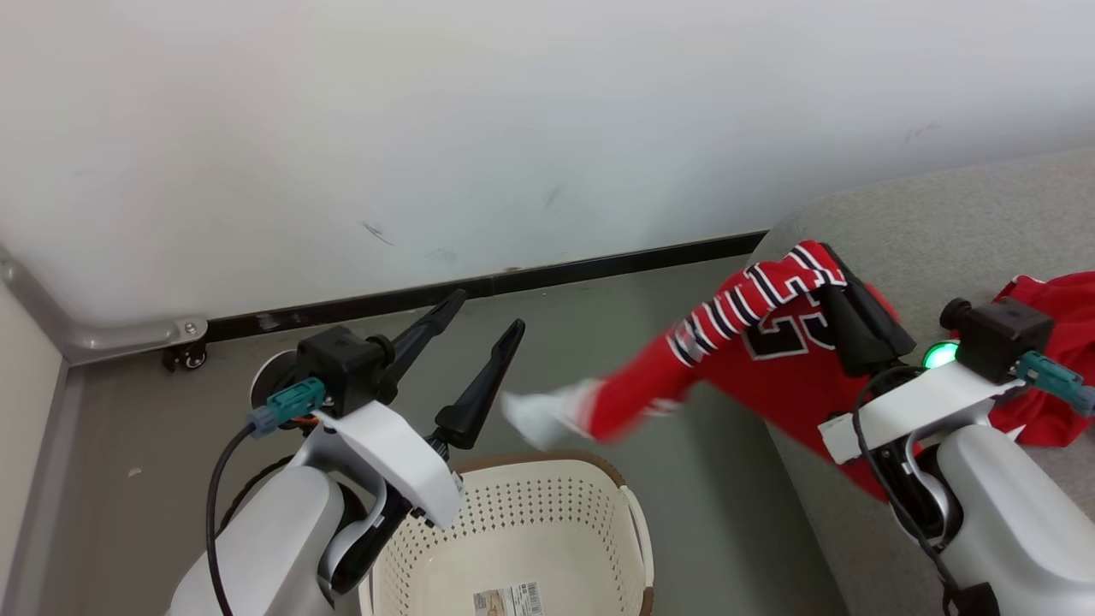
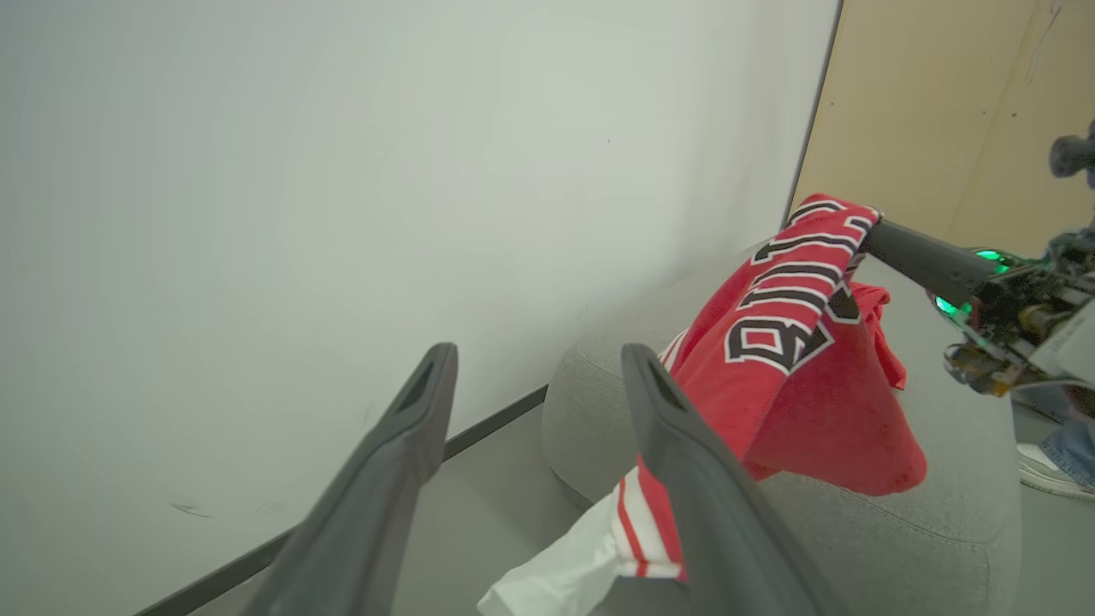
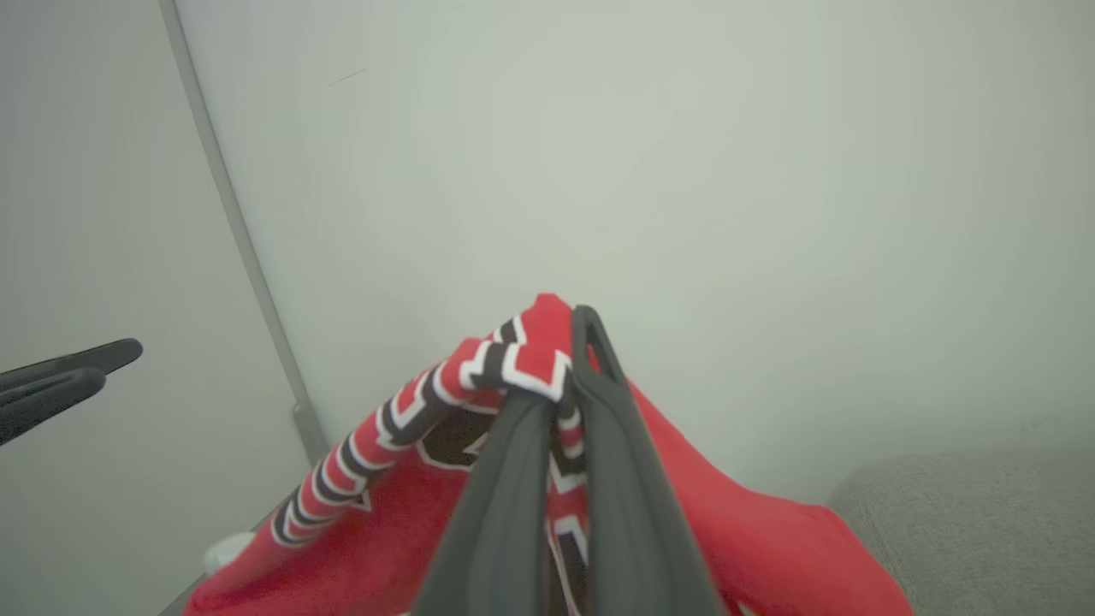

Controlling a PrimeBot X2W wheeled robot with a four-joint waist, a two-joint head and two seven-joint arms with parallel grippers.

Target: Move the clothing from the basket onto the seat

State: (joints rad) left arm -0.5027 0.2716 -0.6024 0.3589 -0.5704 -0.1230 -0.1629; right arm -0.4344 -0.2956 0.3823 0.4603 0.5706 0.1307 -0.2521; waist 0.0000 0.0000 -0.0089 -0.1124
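Plainly, the soft red jersey [image 1: 770,351] pinched in the right jaws trailed off the grey fabric seat [image 1: 941,222] towards the spread left jaws.

Smooth white round arms [image 1: 274,539], thin black cables [image 1: 212,488], teal plugs [image 1: 288,404] beside black boxy wrist cameras [image 1: 338,364], long dark pointy fingers [image 1: 481,385], a green light [image 1: 941,354].

Bright, even light — soft shadows (slight blur)
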